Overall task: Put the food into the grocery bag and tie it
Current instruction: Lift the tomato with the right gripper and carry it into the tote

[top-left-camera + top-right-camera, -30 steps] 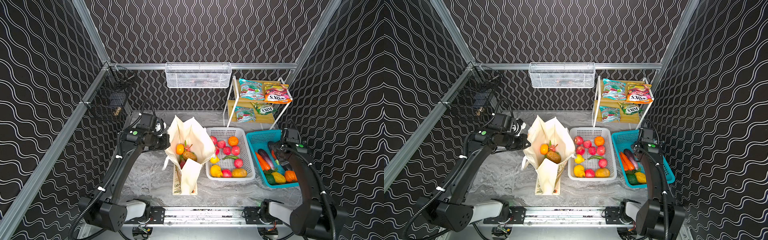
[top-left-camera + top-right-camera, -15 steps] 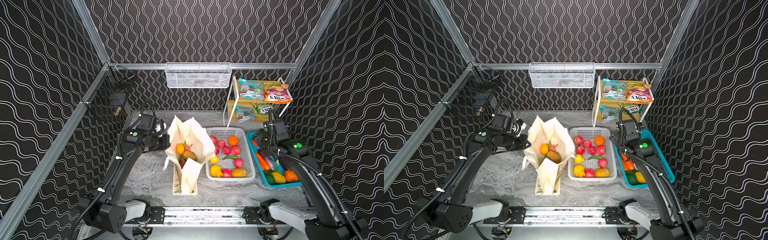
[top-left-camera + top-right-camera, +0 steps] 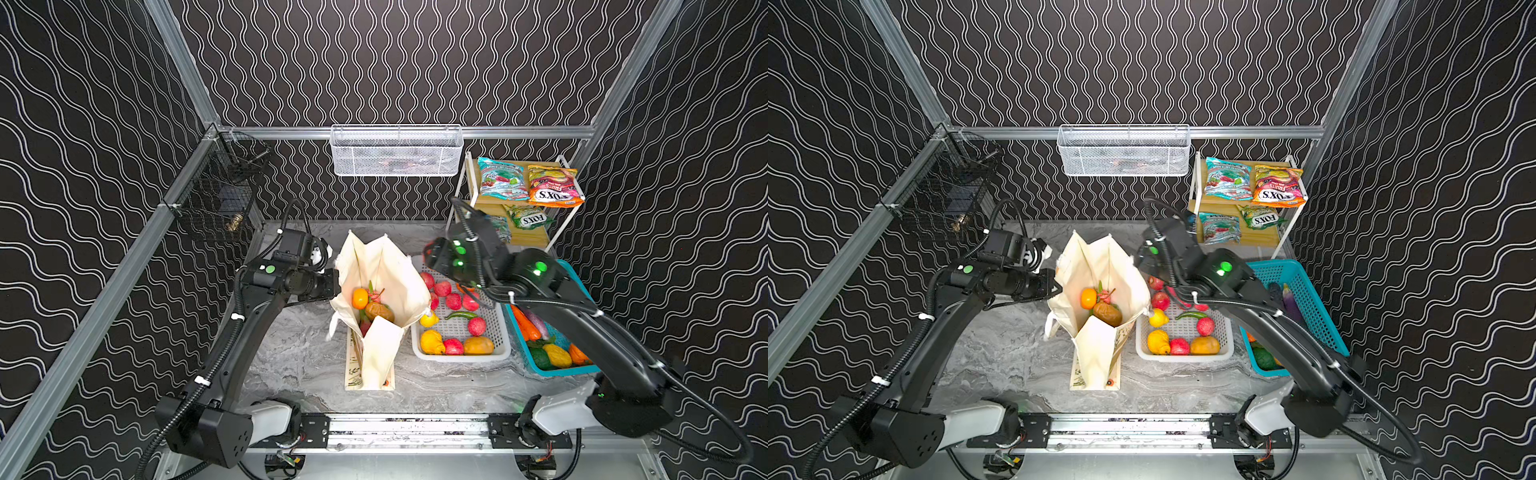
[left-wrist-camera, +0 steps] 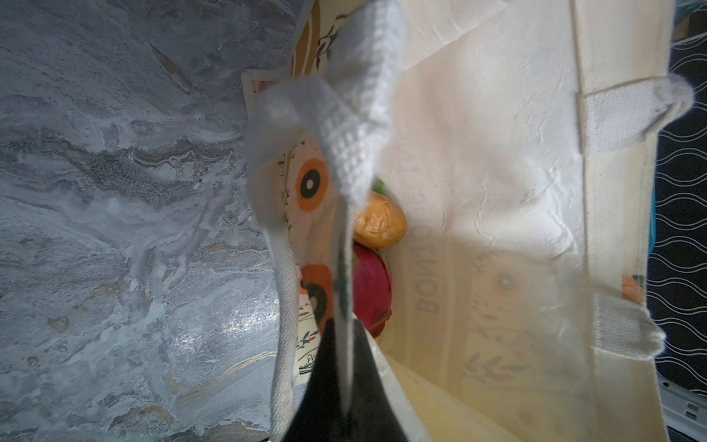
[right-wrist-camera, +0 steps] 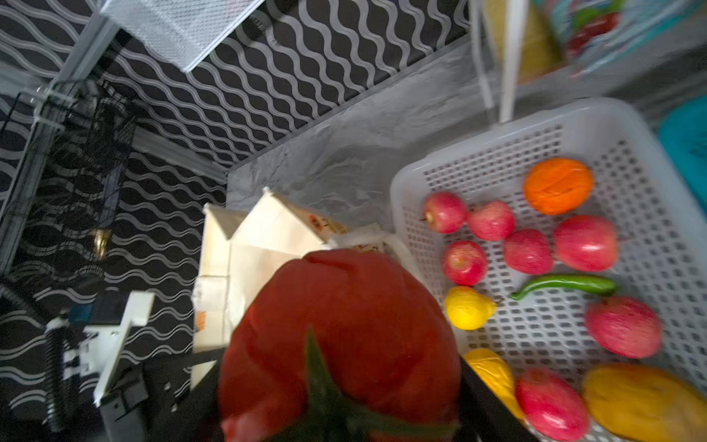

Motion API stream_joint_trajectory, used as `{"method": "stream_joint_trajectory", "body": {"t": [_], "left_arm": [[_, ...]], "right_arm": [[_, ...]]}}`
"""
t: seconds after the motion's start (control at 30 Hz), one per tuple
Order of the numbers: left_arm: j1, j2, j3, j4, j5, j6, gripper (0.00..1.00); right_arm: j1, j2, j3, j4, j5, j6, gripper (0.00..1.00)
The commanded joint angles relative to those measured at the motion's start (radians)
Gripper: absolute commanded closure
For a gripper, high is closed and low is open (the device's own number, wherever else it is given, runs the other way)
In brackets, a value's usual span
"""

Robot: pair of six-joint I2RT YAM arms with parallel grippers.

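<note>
The right end effector is swinging toward the grocery bag, clutching a tomato. The left end effector pinches the bag's edge; an orange lies inside.

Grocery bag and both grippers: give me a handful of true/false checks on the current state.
1. The left gripper is shut on the rim of the grocery bag. True.
2. The right gripper is empty. False: it holds a red tomato.
3. An orange lies inside the grocery bag. True.
4. The candy packets are in the grocery bag. False: they lie on the shelf rack at the back.
5. The green chili lies in the grocery bag. False: it lies in the white basket.
</note>
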Motion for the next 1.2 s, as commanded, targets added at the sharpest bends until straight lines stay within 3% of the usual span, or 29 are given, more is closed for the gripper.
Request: {"method": "stream_joint_trajectory", "body": {"t": [0.0,0.5,1.17], "left_arm": [[0.002,-0.001,0.005,0.007,0.006,-0.006,1.0],[0.001,-0.012,0.003,0.011,0.024,-0.005,1.0],[0.001,-0.02,0.024,-0.022,0.016,0.006,1.0]], "right_arm": [[0.047,0.08,0.05,0.04,-0.002,-0.011,0.33],[0.088,0.353,0.072,0.136,-0.188,0.003,0.32],[0.06,0.587,0.118,0.138,-0.239,-0.036,0.3]]}}
